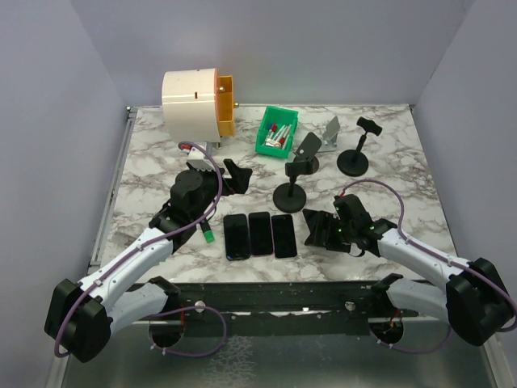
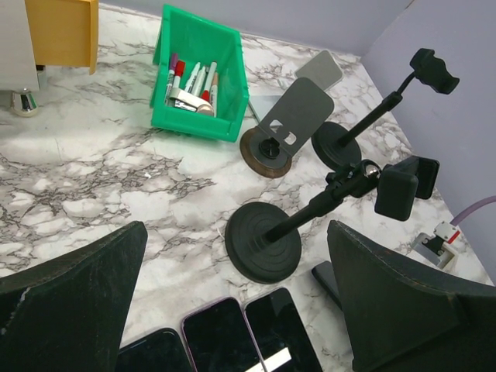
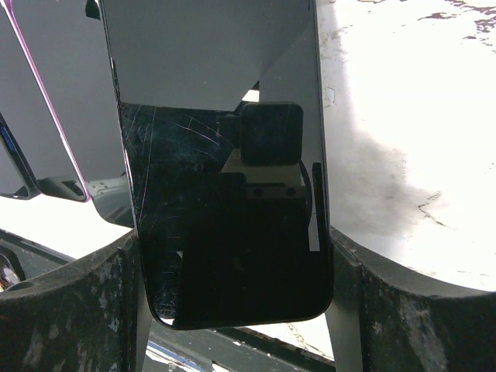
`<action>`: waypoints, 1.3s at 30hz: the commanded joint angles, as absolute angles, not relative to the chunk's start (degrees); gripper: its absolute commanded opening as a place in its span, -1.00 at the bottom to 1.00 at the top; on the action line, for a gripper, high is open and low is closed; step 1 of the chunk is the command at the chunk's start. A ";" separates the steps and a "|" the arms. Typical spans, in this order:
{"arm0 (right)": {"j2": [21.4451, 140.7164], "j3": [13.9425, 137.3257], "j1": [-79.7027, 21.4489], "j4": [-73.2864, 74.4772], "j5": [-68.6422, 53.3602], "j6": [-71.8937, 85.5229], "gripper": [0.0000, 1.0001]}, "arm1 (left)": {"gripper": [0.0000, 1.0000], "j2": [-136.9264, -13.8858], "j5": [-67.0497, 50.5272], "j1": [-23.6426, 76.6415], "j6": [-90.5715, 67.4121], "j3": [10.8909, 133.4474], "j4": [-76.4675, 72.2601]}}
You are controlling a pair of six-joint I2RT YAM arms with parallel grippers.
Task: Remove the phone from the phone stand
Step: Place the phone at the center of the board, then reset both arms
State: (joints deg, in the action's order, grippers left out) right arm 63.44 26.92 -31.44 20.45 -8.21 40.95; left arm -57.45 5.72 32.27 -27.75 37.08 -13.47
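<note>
My right gripper is shut on a black phone, one finger on each long edge. In the top view this gripper is low over the table, just right of three phones lying flat in a row. A black phone stand with a round base stands empty behind them; it also shows in the left wrist view. My left gripper is open and empty, its fingers wide apart above the row of phones.
A second black stand, a grey plate stand and a silver stand are at the back right. A green bin of pens and a white and orange device are at the back. Walls close three sides.
</note>
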 commanded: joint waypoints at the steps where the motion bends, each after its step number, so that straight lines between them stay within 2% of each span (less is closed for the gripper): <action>1: 65.51 24.35 -31.90 26.11 -8.44 41.73 0.39 | 0.98 -57.73 7.29 32.60 -26.98 39.10 -11.66; 11: 66.80 24.43 -31.90 26.10 -8.95 41.75 0.63 | 0.98 -58.61 7.12 32.54 -27.07 39.65 -10.66; 15: 66.69 24.68 -31.92 26.37 -8.63 41.84 0.96 | 0.98 -58.79 6.84 32.65 -27.24 39.77 -10.47; 23: 64.89 25.81 -31.90 27.77 -7.55 41.84 0.97 | 0.98 -58.81 6.67 32.82 -27.08 40.00 -10.02; 27: 59.40 29.72 -31.90 31.43 -6.77 41.08 0.97 | 0.98 -58.47 7.83 33.30 -26.55 40.25 -9.81; 34: 48.90 44.65 -31.92 37.44 -0.66 33.87 0.97 | 0.98 -59.92 19.85 35.97 -31.10 45.73 -2.96; 39: 44.74 55.48 -31.95 35.50 10.16 30.15 0.99 | 0.98 -61.74 29.02 38.36 -38.41 51.02 5.37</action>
State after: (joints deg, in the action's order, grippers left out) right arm 48.03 49.15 -31.55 34.83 -0.51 34.76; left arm -60.29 18.90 36.91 -32.12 46.35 -3.18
